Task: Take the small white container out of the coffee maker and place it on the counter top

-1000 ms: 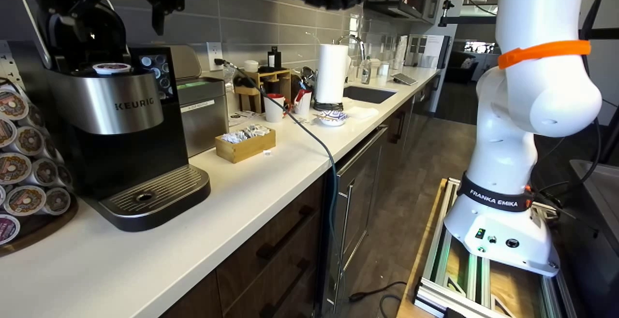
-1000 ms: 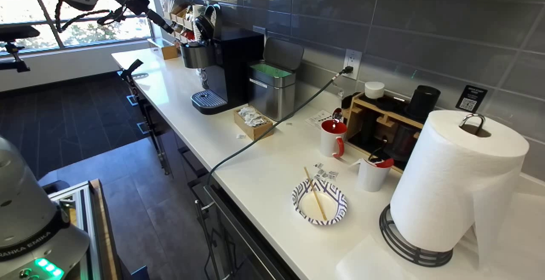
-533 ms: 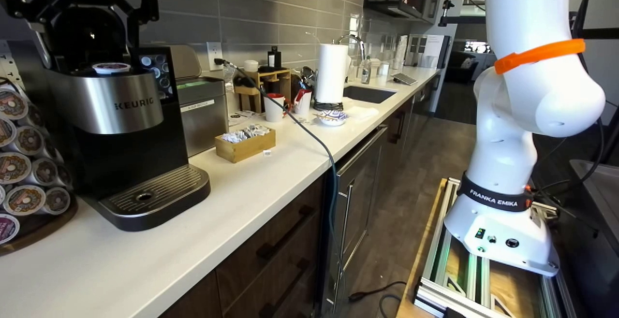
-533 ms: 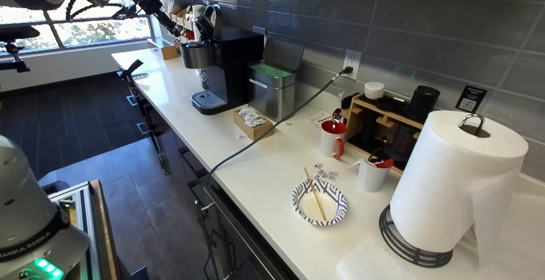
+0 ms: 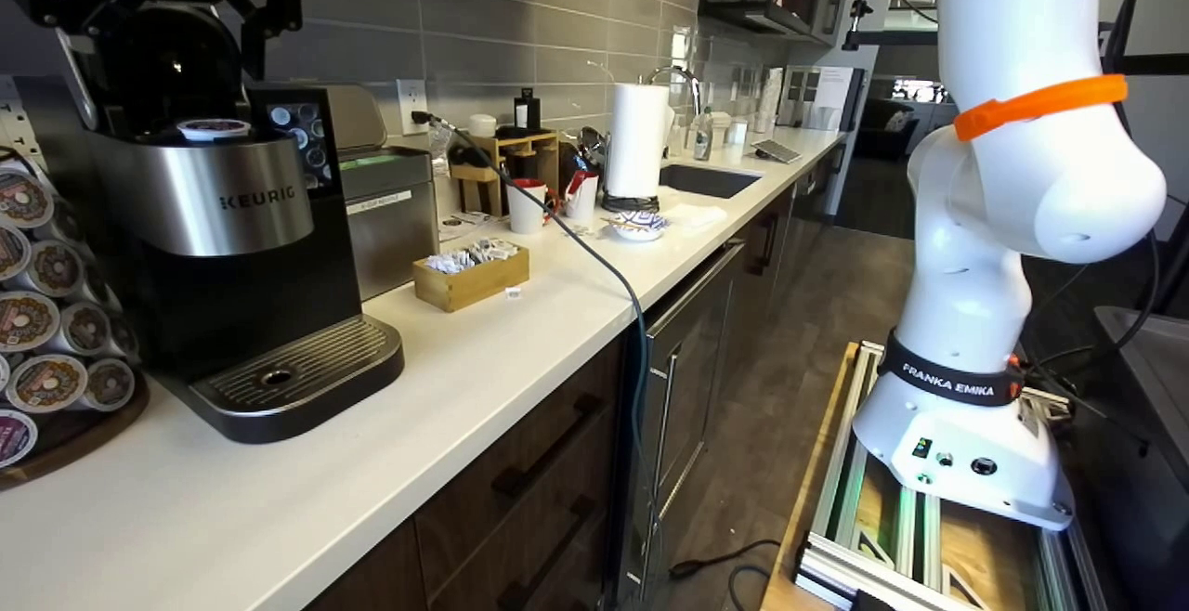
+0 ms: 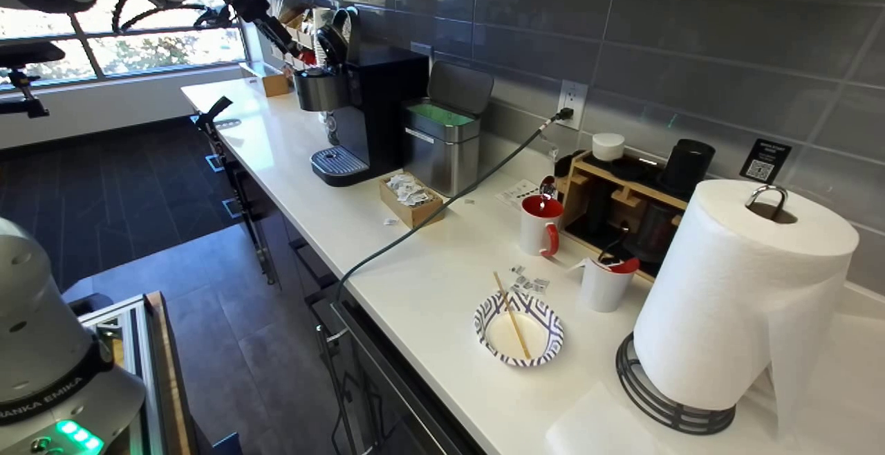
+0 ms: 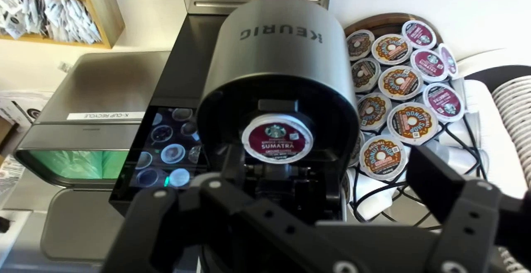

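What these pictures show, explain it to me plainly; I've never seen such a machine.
This is a robot arm with a pincer for a hand. Two views are taken from outside it; the wrist view looks down on the open coffee maker. A coffee pod sits inside; the pincer is open, holding nothing. Along the counter are more pods, a bin, a wooden box of packets and, farther on, two red-lined cups, a patterned bowl and a paper towel roll.

The pod [image 7: 277,138] is maroon and white, the bowl [image 6: 547,329] blue-patterned.
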Action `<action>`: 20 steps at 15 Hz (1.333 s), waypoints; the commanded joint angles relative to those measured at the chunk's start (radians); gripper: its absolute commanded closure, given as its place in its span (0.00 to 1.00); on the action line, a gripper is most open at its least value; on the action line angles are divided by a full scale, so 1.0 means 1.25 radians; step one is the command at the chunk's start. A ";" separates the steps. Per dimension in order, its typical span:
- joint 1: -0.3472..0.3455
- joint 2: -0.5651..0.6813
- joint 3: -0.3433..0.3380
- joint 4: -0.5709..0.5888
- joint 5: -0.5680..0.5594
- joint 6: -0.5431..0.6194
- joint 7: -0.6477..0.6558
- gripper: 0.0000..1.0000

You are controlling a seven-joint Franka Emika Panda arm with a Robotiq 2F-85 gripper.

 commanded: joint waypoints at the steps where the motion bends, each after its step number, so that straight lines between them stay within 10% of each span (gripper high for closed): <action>1: -0.028 -0.061 -0.039 -0.069 0.108 0.070 -0.130 0.00; 9: -0.024 -0.144 -0.077 -0.165 0.209 0.055 -0.148 0.00; 20: -0.008 -0.146 -0.072 -0.241 0.027 0.169 0.181 0.00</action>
